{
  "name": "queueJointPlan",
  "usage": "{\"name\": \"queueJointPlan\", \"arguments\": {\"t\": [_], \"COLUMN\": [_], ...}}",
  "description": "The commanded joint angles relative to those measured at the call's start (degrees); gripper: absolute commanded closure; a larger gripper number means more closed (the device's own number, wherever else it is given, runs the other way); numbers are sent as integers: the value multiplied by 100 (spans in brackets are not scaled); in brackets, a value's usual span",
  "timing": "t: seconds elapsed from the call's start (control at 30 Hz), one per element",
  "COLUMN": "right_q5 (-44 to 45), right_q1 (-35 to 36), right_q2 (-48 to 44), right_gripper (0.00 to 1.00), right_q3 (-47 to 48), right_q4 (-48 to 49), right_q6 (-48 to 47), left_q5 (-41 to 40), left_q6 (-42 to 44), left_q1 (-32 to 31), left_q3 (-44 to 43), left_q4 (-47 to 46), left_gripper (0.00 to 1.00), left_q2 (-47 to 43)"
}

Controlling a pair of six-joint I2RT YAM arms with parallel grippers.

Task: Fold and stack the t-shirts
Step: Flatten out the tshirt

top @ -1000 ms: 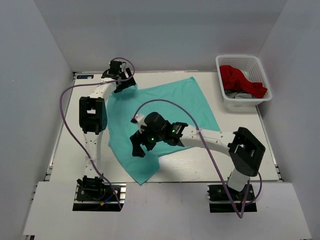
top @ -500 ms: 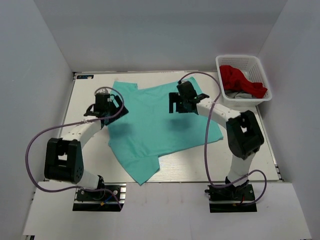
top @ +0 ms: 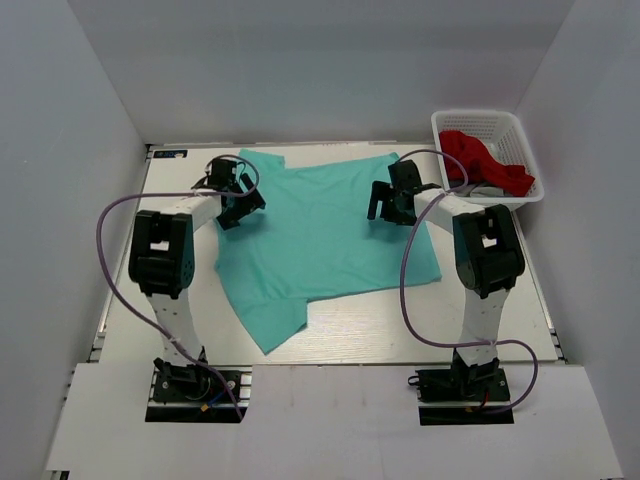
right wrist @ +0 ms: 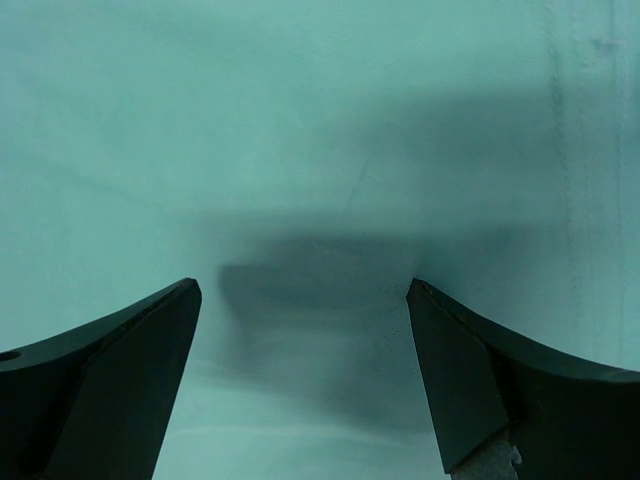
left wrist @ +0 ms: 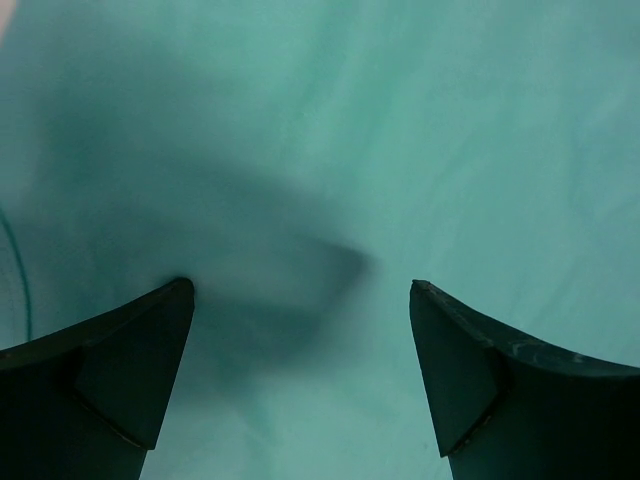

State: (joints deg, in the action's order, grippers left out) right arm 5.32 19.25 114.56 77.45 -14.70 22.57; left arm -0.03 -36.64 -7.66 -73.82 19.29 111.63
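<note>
A teal-green t-shirt (top: 320, 235) lies spread over the middle of the white table, one corner reaching toward the near edge. My left gripper (top: 238, 207) hovers over its far left part, and the left wrist view shows the jaws wide open above teal cloth (left wrist: 330, 150). Over the shirt's far right edge my right gripper (top: 390, 205) is open too, with only teal cloth (right wrist: 300, 130) beneath it. A bright red t-shirt (top: 480, 160) lies bunched in the white basket (top: 520, 125) at the far right.
Grey cloth (top: 480, 188) lies under the red shirt in the basket. White walls enclose the table on the left, back and right. Purple cables loop from both arms, the right one (top: 405, 290) over the shirt's right edge.
My right arm has swung from the shirt's middle out to its far right corner. The shirt now lies flatter and squarer, its far edge straightened.
</note>
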Motion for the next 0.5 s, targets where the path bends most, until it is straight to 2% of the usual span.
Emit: {"name": "queueJointPlan", "arguments": {"t": [0.0, 0.2, 0.4, 0.47], "right_q5": [-496, -691, -796, -805], "right_q1": [-79, -88, -70, -70], "right_q2": [154, 128, -144, -424], "right_gripper": [10, 10, 10, 10], "right_q3": [-327, -283, 32, 147], "right_q4": [160, 274, 152, 125], "right_q6": [46, -94, -455, -472], "left_q5": [-366, -234, 161, 214], "left_q6": [157, 307, 623, 693], "left_q1": [45, 238, 291, 291], "left_q3": [-989, -2696, -3164, -3322], "left_q4": [733, 1244, 1244, 1551], "left_gripper": [0, 0, 0, 0], "left_q2": [944, 1958, 1732, 1520]}}
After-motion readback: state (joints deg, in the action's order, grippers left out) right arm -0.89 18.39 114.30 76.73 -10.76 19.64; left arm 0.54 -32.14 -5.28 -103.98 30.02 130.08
